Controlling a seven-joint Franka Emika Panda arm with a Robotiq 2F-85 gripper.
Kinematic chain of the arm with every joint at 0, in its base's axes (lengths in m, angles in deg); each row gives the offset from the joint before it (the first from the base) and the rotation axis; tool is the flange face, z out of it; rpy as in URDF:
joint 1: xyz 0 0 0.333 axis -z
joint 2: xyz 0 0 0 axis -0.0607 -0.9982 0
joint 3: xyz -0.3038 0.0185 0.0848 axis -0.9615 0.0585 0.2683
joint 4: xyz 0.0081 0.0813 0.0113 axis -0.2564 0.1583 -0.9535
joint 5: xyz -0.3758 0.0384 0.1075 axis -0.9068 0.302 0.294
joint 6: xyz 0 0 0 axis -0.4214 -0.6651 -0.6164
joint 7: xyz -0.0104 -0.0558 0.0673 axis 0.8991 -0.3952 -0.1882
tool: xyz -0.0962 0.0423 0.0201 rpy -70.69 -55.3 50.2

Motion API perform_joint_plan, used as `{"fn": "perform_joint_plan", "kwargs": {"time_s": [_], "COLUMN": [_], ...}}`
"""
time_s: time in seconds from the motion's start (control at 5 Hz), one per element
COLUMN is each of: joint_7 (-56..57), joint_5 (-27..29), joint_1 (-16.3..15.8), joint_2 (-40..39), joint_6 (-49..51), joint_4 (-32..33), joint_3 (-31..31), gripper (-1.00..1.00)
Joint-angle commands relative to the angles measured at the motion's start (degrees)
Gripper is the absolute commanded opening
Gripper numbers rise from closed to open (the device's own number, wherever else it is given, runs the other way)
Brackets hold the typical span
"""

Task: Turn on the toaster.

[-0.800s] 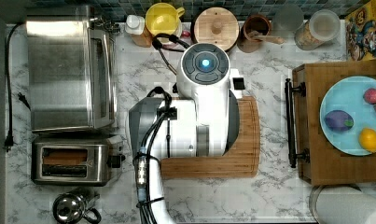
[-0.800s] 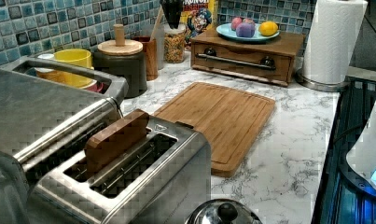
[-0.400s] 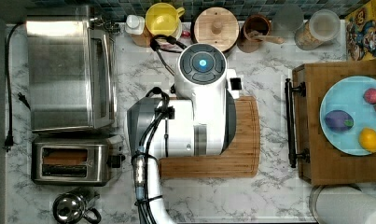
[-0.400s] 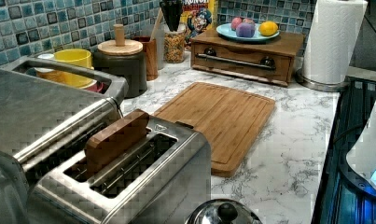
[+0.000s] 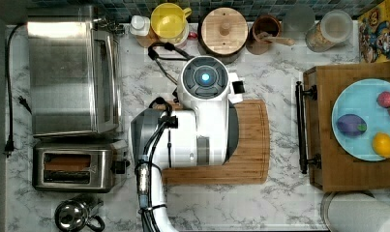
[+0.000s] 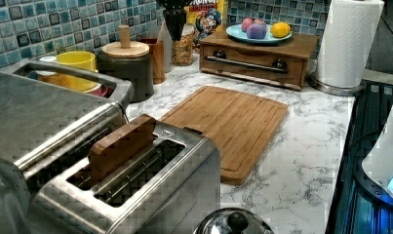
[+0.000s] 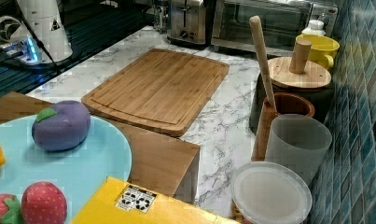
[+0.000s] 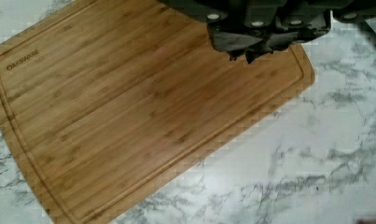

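Near the desk's (image 5: 279, 203) left edge in the top view stood the toaster (image 5: 72, 167), brushed steel, two long slots on top, a brown slice (image 6: 121, 144) standing in one slot, its black lever knob (image 5: 120, 167) facing the cutting board. Just behind it, toward the tiled wall, sat the toaster oven (image 5: 71, 72); just in front, at the desk's corner, the round steel kettle (image 5: 76, 215). Mid-desk lay the bamboo cutting board (image 6: 228, 122), bare on top. Above it hung the white arm (image 5: 202, 121), well apart from the toaster. The tool (image 8: 265, 28) appeared in the wrist view as a dark mass over one corner of the board, holding nothing visible; how far it stood open could not be told. Along the back edge: yellow mug (image 5: 169, 20), wooden-lidded canister (image 5: 225, 31). At the top view's right edge: wooden box (image 5: 328, 164) bearing a blue plate (image 5: 357, 104) of toy fruit.
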Motion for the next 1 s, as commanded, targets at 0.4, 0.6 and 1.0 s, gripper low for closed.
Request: {"fn": "perform_joint_plan", "kwargs": {"time_s": [0.4, 0.6, 1.0], "joint_7": [13.8, 13.4, 16.0], "joint_5": [7.8, 9.5, 12.2], "joint_1": [-6.3, -7.7, -9.1], "joint_2": [10.0, 14.6, 19.8], "joint_6": [-6.9, -3.6, -2.5], "joint_4": [9.6, 12.3, 19.8], "joint_3": [7.9, 9.8, 13.8], "gripper": [-1.0, -1.0, -1.0]}}
